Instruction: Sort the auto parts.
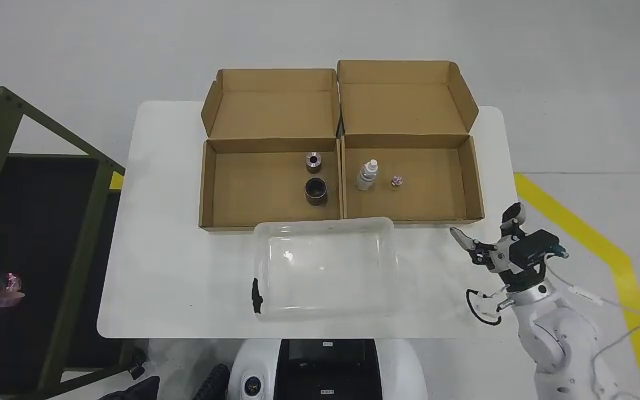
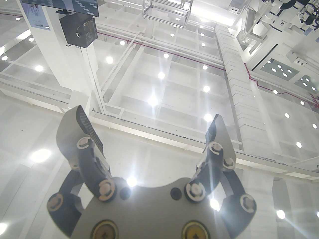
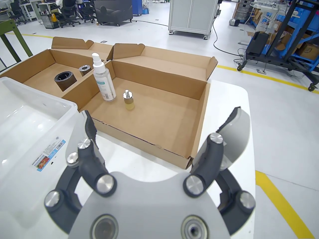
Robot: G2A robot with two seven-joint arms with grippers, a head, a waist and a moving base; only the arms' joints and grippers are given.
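The auto parts sat in two open cardboard boxes side by side in the upper middle of the top view. A dark sleeve (image 1: pixel 318 189) and a small silver ring (image 1: pixel 314 158) were in the left box (image 1: pixel 225 190), close to its right-hand wall. An upright spray bottle (image 1: pixel 368 174) stood in the right box (image 1: pixel 445 190) with a small brass-coloured fitting (image 1: pixel 397 181) just beside it. Below the boxes in the frame, a clear plastic bin (image 1: pixel 300 224) stood on the white table (image 1: pixel 160 200), close against the boxes' front walls. A small black piece (image 1: pixel 256 296) lay at the bin's lower left edge, and it could not be told whether it was a part or a fitting of the bin. The right hand (image 3: pixel 162 115) hung over the table's right edge in the lower right of the frame, pointed toward the right box, its fingers spread wide and holding nothing. The left hand (image 2: pixel 147 113) pointed up at the ceiling, likewise wide open and bare. Every part that could be made out lay in a box with neither hand carrying anything, so the sorting looked done or very nearly so. At most the black piece by the bin might have been left to place.
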